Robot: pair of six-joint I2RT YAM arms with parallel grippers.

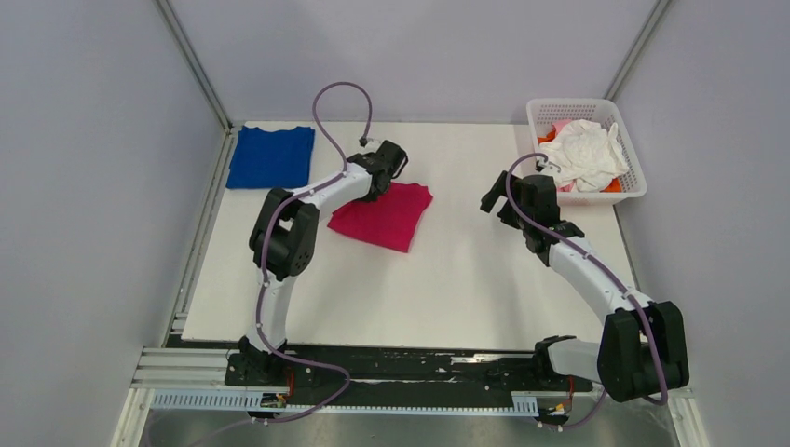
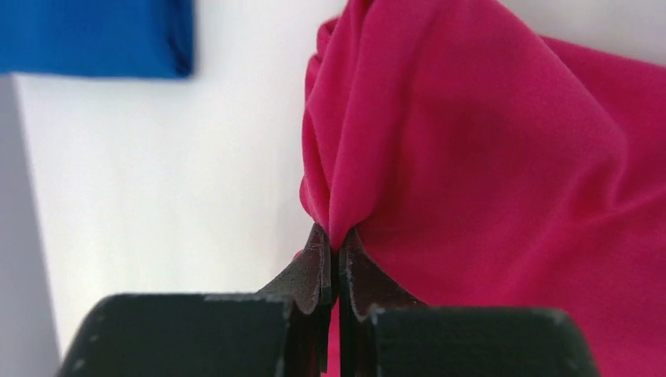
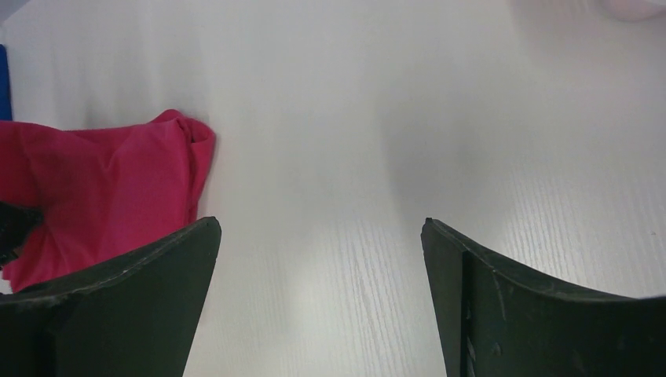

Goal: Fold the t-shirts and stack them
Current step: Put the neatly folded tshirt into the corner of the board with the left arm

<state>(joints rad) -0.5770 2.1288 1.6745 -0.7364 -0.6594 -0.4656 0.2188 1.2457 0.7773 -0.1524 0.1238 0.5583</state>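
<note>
Magenta t-shirt (image 1: pixel 382 216) and royal blue t-shirt (image 1: pixel 270 156) are plain, basket (image 1: pixel 606 197) white.

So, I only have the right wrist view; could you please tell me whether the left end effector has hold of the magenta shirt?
Observer: Yes, the left end effector is shut on a pinched fold of the magenta shirt.
Operator: Thank you. Where is the blue shirt?
Observer: The blue shirt lies folded flat at the far left corner of the table, apart from the magenta one.
Operator: Are more shirts waiting?
Observer: Yes, a white shirt is heaped over orange cloth in the basket at the far right.
</note>
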